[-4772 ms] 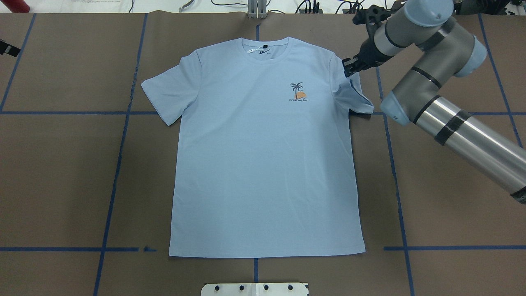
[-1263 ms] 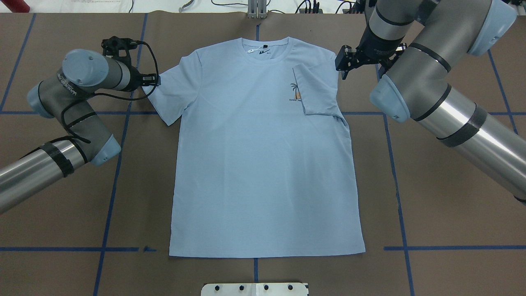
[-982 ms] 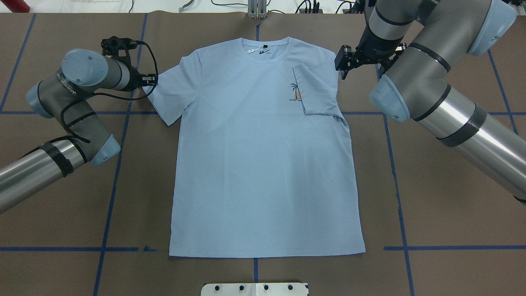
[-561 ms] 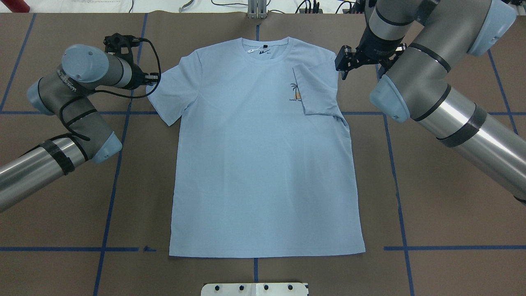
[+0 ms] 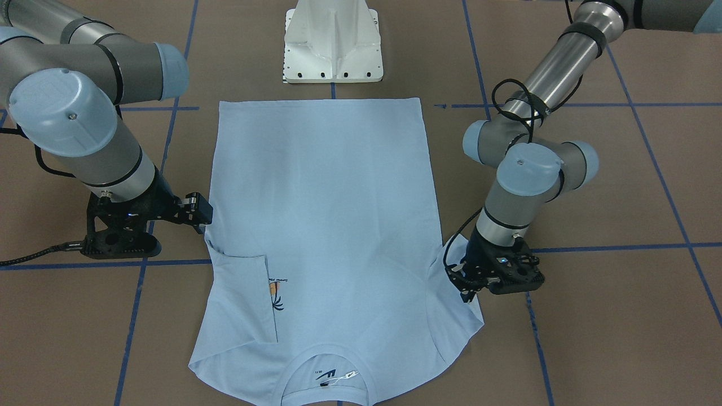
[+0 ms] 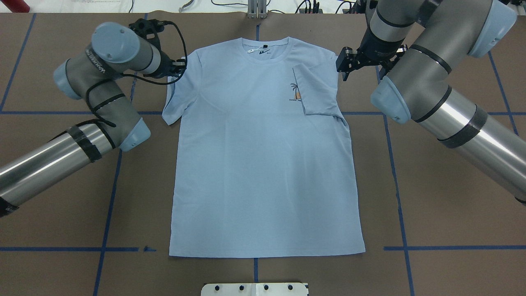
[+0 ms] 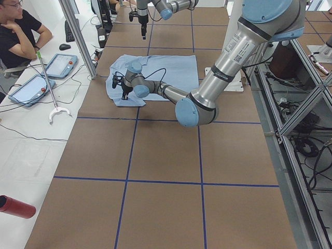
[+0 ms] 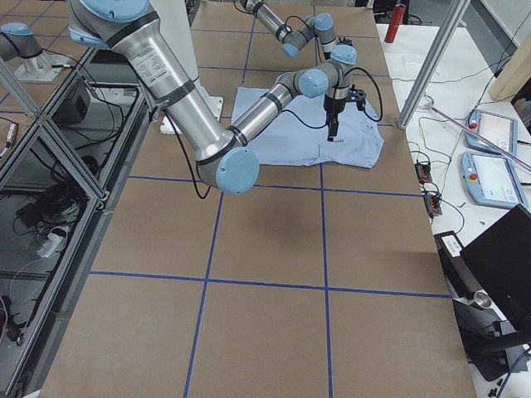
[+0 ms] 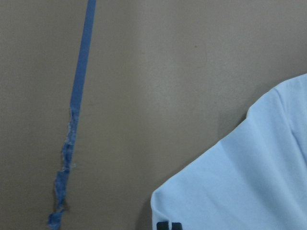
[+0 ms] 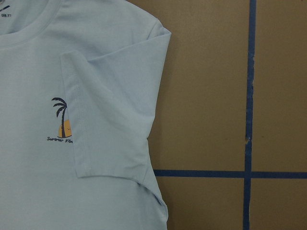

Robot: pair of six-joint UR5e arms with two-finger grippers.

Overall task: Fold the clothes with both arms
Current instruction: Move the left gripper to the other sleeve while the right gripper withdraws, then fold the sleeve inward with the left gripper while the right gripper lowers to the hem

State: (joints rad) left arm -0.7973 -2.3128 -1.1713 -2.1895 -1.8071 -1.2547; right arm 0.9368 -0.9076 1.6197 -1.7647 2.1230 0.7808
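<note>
The light-blue T-shirt (image 6: 263, 164) lies flat, chest up, on the brown table, neck at the far side. Its right-hand sleeve (image 6: 318, 88) is folded in over the chest and half covers the palm-tree print (image 6: 295, 92), which also shows in the right wrist view (image 10: 62, 122). My right gripper (image 6: 343, 65) hovers open and empty just outside that shoulder. My left gripper (image 6: 179, 68) is shut on the other sleeve (image 6: 176, 98), lifted and drawn in toward the body. In the front view it (image 5: 463, 285) pinches the sleeve's edge. The left wrist view shows the sleeve (image 9: 240, 191).
The white pedestal base (image 5: 333, 45) stands at the near edge below the hem. Blue tape lines (image 6: 119, 164) cross the brown table cover. In the exterior left view an operator (image 7: 18, 31) sits beside tablets beyond the table's far side, and a red cylinder (image 7: 15, 206) lies nearby.
The left arm has swung in toward the shirt with the left sleeve, which has risen and moved toward the body. The right arm has folded its sleeve in, let go and risen.
</note>
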